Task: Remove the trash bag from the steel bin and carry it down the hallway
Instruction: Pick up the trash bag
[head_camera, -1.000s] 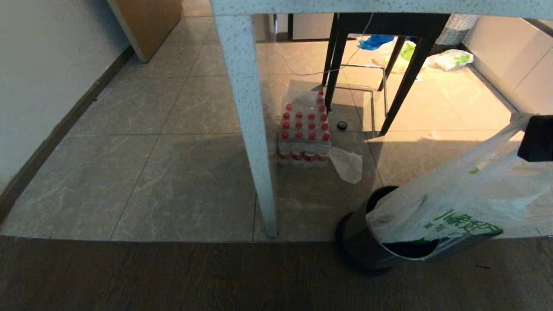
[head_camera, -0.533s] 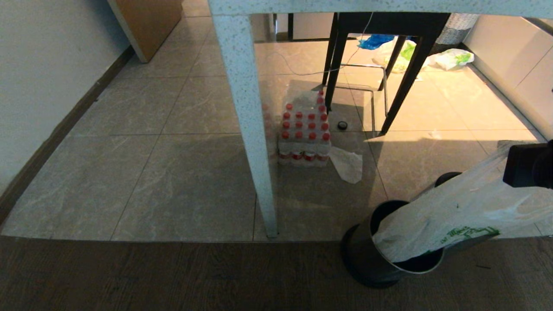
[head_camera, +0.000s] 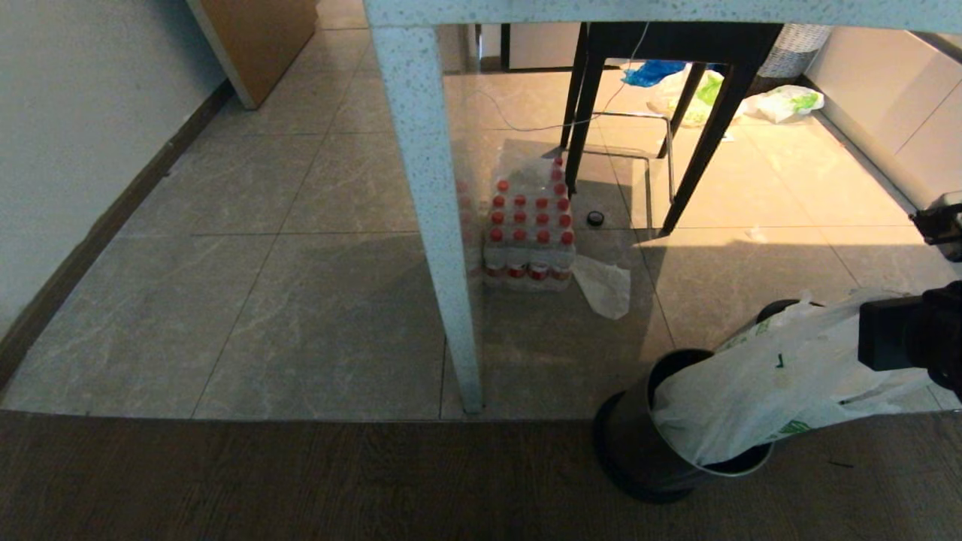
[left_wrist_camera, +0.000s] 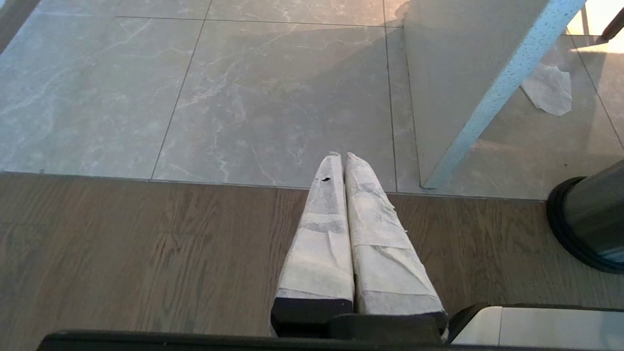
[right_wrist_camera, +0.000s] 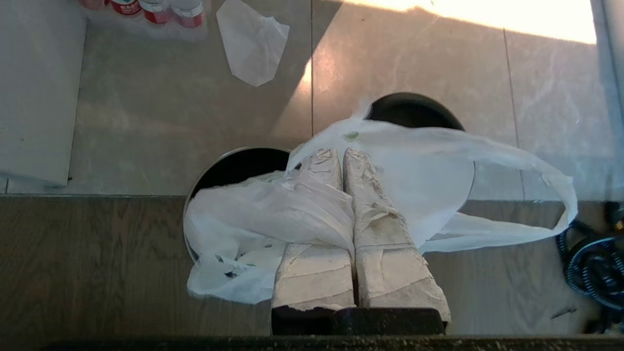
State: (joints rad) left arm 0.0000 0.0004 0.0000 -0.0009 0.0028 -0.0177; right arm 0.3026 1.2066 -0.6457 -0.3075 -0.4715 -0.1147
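The floor left of the table leg [head_camera: 432, 218] lies open out to the wall [head_camera: 68, 128]. Right of the leg, a bottle pack [head_camera: 530, 237] and plastic scrap [head_camera: 605, 285] crowd the tiles, with chair legs [head_camera: 699, 143] farther off. Near right, the bag [head_camera: 759, 383] drapes over the bin [head_camera: 639, 458], covering most of its mouth.

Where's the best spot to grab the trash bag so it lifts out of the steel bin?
Grip the bunched top of the trash bag by its loop handle, coming from above. The lower end sits inside the steel bin, so pulling up should free it.
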